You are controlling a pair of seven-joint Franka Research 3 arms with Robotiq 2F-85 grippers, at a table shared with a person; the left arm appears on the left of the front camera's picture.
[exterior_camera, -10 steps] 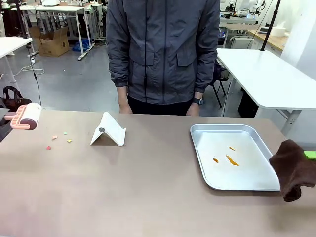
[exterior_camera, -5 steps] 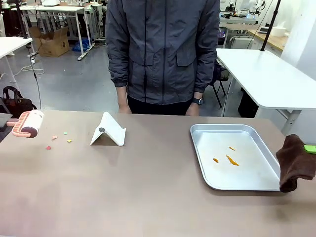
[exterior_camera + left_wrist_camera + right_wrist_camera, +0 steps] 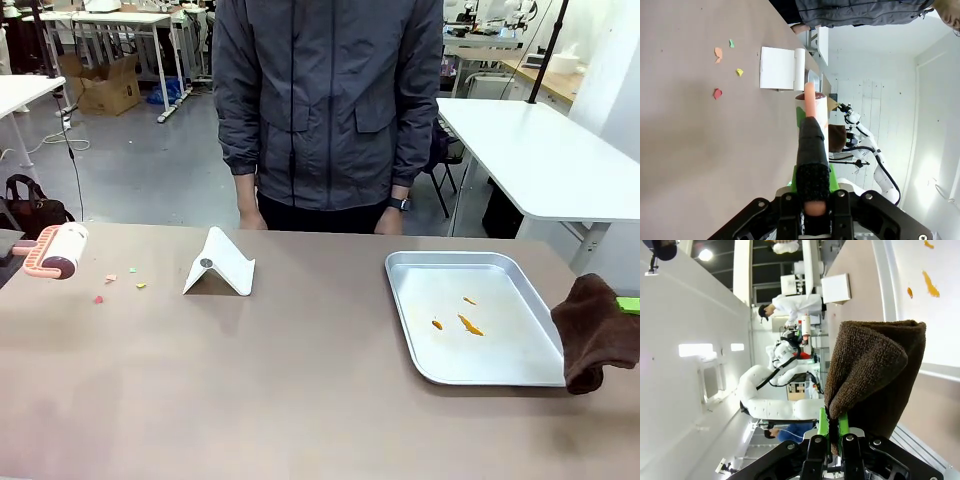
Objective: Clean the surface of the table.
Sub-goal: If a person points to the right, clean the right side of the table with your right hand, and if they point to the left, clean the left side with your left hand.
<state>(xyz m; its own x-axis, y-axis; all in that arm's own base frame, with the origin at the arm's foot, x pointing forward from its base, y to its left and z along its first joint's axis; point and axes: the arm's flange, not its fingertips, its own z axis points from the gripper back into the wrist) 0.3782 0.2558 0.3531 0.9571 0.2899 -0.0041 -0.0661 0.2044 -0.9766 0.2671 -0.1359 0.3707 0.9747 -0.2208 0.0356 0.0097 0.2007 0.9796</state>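
The brownish table [image 3: 300, 380] carries a few small coloured paper scraps [image 3: 120, 283] near its left end. My left gripper [image 3: 812, 187] is shut on the pink handle of a lint roller [image 3: 57, 250], which hovers just left of the scraps [image 3: 720, 70]. My right gripper [image 3: 835, 429] is shut on a folded brown cloth [image 3: 875, 370]. The cloth [image 3: 598, 333] hangs at the right edge of the table, beside the near right corner of the silver tray [image 3: 405, 275]. A green pad [image 3: 628, 305] shows behind the cloth.
A white folded stand [image 3: 220, 265] stands right of the scraps. Orange smears [image 3: 462, 320] lie inside the tray. A person in a grey jacket [image 3: 330, 110] stands at the far edge, hands down. The middle and front of the table are bare.
The lint roller has moved slightly right and lower, toward the scraps. The brown cloth has hardly moved and is still at the tray's corner.
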